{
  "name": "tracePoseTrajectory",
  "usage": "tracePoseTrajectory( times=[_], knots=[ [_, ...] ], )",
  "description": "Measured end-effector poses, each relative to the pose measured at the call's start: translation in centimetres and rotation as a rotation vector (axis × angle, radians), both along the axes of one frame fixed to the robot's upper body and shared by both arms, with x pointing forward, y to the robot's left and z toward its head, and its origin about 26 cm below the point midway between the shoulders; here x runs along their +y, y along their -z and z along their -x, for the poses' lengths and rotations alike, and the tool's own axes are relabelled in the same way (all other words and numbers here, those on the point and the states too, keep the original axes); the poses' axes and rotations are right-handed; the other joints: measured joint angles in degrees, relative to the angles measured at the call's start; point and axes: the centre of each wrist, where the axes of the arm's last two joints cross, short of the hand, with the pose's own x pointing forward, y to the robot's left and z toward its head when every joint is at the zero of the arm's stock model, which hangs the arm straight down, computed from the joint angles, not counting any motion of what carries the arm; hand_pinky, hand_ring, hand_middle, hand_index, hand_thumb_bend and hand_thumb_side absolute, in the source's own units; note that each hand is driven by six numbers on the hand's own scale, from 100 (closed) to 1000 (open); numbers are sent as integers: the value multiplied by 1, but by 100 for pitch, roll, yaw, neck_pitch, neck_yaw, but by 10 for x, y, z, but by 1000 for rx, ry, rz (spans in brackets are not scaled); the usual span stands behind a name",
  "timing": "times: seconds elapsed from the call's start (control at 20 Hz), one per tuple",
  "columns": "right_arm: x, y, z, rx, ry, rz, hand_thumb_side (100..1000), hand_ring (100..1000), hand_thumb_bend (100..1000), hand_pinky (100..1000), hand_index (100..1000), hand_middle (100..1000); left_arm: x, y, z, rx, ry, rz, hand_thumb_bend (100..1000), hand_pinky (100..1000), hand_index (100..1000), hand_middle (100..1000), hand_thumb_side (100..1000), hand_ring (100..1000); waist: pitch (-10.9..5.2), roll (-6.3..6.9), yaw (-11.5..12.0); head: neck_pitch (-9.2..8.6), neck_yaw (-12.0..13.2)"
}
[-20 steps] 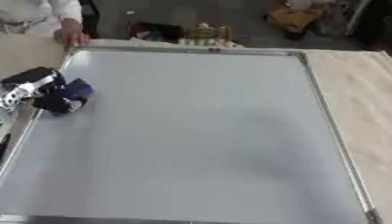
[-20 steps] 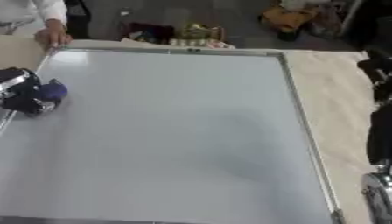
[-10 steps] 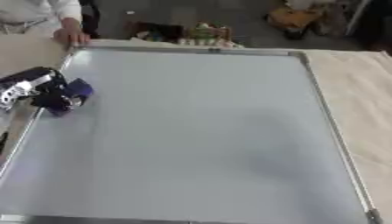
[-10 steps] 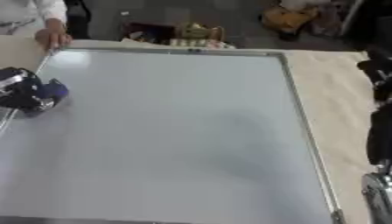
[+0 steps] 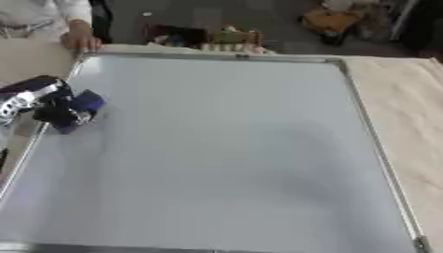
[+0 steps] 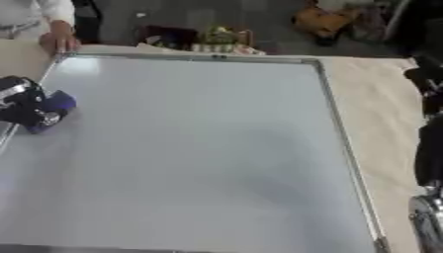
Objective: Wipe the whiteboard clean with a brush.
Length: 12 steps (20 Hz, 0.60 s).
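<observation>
A desk covered with a pale cloth carries a big whiteboard [image 5: 225, 148] with a thin metal frame, which fills most of both views and lies flat, its surface plain grey-white with no marks that can be made out. Along the right edge of the right eye view the robot's right arm [image 6: 428, 148] stands upright in black and silver beside the desk, off the board; its robot hand cannot be made out there, so whether it is released or clenched cannot be told. The left robot hand [image 5: 39, 101] comes in from the left side, black with a silver band, and its fingers are curled round a dark blue brush [image 5: 78, 107], grasping it. The brush rests on the whiteboard just inside the left frame, in the upper left part of the board. At the far left corner of the frame a person's bare hand [image 5: 79, 42] with a white sleeve touches the board's edge.
</observation>
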Motion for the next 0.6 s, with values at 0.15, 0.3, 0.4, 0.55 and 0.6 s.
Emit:
tracePoseTrajectory(
  times=[0.15, 0.3, 0.4, 0.55, 0.6],
  knots=[
    [0, 0, 0, 0, 0, 0, 868, 910, 234, 924, 869, 575, 0, 0, 0, -4, 0, -7, 275, 633, 126, 525, 471, 695, 4, -1, -6, -4, 5],
    [0, 0, 0, 0, 0, 0, 870, 910, 236, 924, 869, 575, 0, -1, 0, -11, -3, -16, 259, 628, 126, 492, 471, 678, 14, -3, -13, -27, 17],
    [0, 0, 0, 0, 0, 0, 869, 909, 234, 924, 869, 574, 0, -1, 0, -15, -5, -20, 259, 626, 126, 480, 466, 671, 15, -5, -15, -42, 18],
    [0, 0, 0, 0, 0, 0, 869, 910, 237, 924, 869, 574, 0, 0, 0, -20, -3, -24, 254, 619, 126, 457, 459, 652, 15, -7, -16, -46, 19],
    [0, 0, 0, 0, 0, 0, 869, 910, 238, 924, 869, 574, 0, 0, 0, -22, -2, -25, 244, 612, 126, 428, 455, 632, 15, -8, -16, -46, 20]
  ],
)
